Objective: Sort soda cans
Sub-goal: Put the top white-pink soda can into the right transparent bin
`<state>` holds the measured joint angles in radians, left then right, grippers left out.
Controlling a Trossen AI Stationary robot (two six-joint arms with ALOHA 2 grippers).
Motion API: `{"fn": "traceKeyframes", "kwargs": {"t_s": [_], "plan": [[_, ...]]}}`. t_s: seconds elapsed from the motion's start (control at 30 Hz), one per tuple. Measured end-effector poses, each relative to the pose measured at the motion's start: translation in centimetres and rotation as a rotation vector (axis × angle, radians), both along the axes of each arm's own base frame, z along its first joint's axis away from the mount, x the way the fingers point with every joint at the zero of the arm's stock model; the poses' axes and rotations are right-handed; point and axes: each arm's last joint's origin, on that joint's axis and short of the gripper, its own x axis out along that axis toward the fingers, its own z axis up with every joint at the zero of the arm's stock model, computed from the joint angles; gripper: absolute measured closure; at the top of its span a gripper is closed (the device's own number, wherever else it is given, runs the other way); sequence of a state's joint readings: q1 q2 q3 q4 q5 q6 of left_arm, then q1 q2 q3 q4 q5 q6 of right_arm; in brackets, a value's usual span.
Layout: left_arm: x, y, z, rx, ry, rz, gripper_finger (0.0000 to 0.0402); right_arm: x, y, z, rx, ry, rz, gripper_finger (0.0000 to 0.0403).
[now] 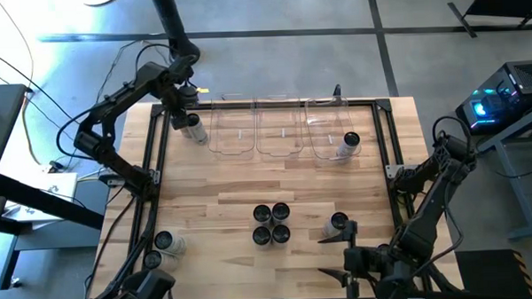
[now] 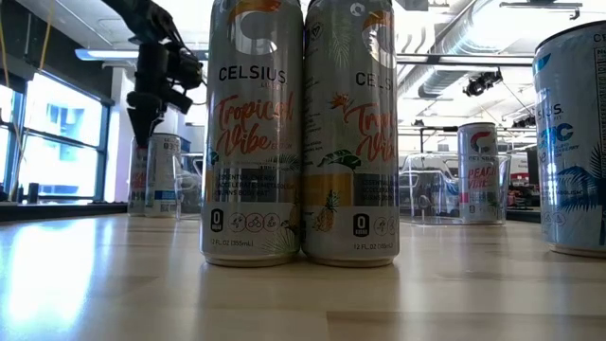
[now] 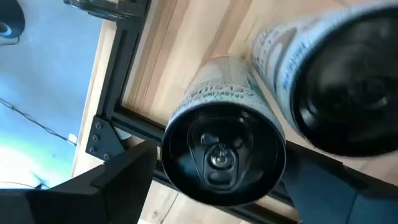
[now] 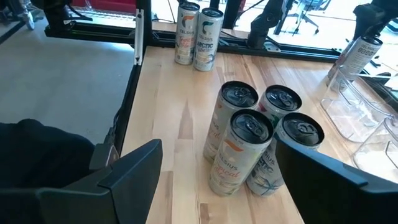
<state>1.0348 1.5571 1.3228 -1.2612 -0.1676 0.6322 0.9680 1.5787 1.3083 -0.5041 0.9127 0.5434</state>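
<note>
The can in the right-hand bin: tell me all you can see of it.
The can is a slim cylinder with a dark round top, silvery rim and pale side, apparently metal. It stands upright inside the rightmost clear bin, toward its right wall, alone there. In the low view it shows red lettering on white. Neither gripper is near it.

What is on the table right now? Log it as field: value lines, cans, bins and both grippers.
central cans: four soda cans upright in a tight cluster
near-left cans: two by the table's edge
lone can: one right of the cluster
bins: three clear bins in a row at the far side
binned can: one in the right bin
left gripper: open, above a can at the far-left corner
right gripper: open, near edge, empty
</note>
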Motion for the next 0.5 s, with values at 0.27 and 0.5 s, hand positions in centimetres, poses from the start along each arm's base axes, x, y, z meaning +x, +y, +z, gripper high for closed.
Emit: {"fn": "traceKeyframes", "kwargs": {"t_s": [0.27, 0.5], "plan": [[0.5, 0.8, -2.2, -0.03, 0.007, 0.031, 0.0083, 0.0, 0.0, 0.0, 0.006, -0.001, 0.003, 0.0093], [0.4, 0.8, -2.5, -0.044, 0.039, 0.045, 0.0134, 0.0, 0.0, 0.0, 0.005, -0.001, 0.004, 0.0093]]}}
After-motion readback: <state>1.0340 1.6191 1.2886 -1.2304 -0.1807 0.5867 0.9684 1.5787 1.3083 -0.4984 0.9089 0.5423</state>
